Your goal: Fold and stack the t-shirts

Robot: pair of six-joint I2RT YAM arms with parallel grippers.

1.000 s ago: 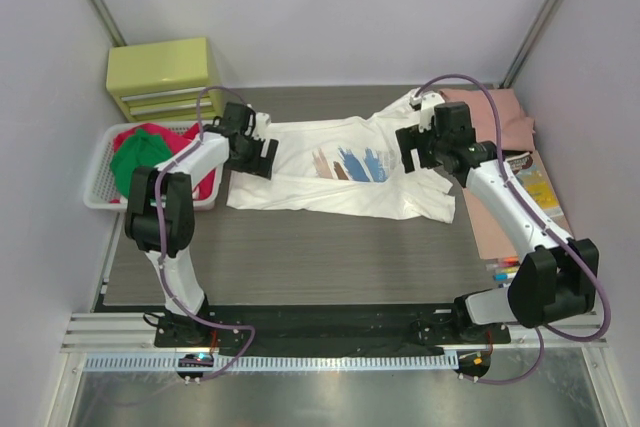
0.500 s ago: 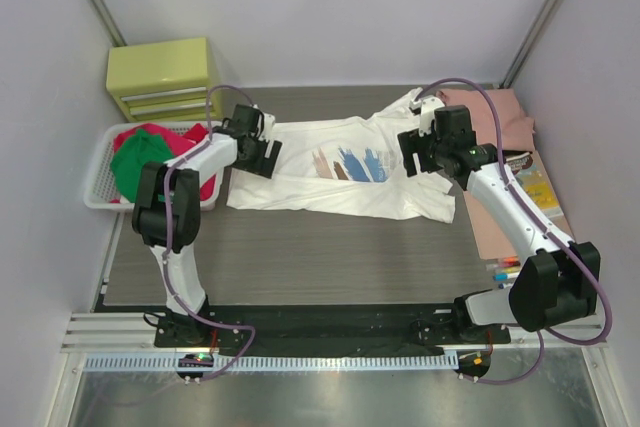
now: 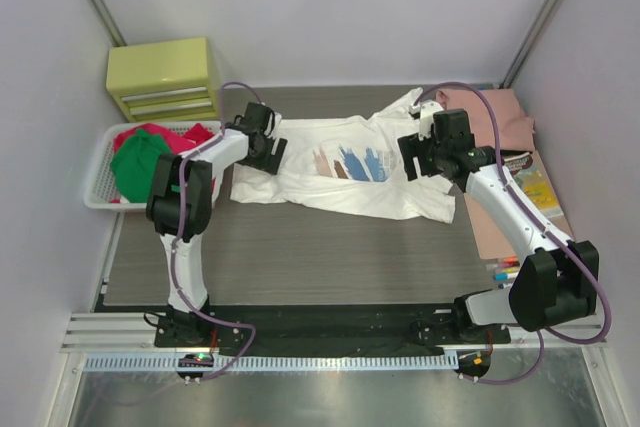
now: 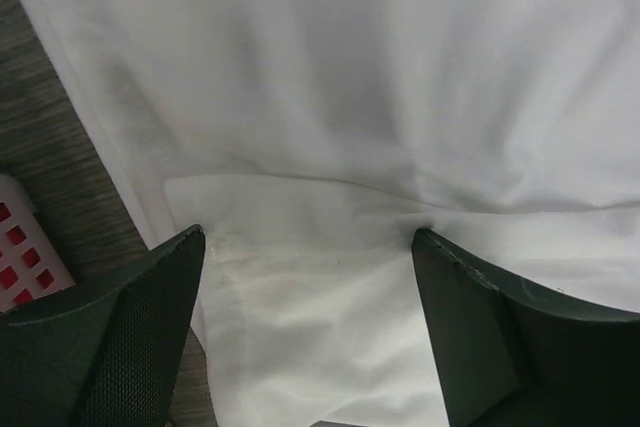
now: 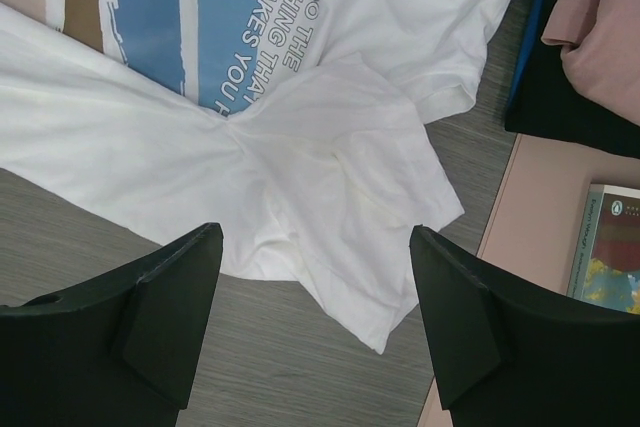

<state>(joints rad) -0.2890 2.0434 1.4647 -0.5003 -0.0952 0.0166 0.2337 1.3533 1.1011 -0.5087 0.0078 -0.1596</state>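
A white t-shirt [image 3: 350,175] with a blue, brown and pink brush-stroke print lies spread across the middle of the table. My left gripper [image 3: 268,153] is down on its left hem, open, and white cloth [image 4: 330,127] fills the left wrist view between the fingers of the left gripper [image 4: 308,247]. My right gripper [image 3: 415,161] stands open above the shirt's right sleeve [image 5: 345,197]; nothing sits between the fingers of the right gripper [image 5: 315,237]. Red [image 3: 170,137] and green [image 3: 135,162] t-shirts lie in the basket. A salmon-pink shirt [image 3: 500,117] lies at the back right, with black cloth [image 5: 555,97] beside it.
A white slotted basket [image 3: 98,197] stands at the left edge, a yellow-green drawer box [image 3: 165,77] behind it. A pink mat [image 3: 495,232] runs along the right side, carrying a thin book [image 3: 540,187] and some markers [image 3: 505,269].
My left gripper has moved right and a little back, onto the shirt's left edge, which now lies pushed inward and rumpled. The right gripper has barely shifted.
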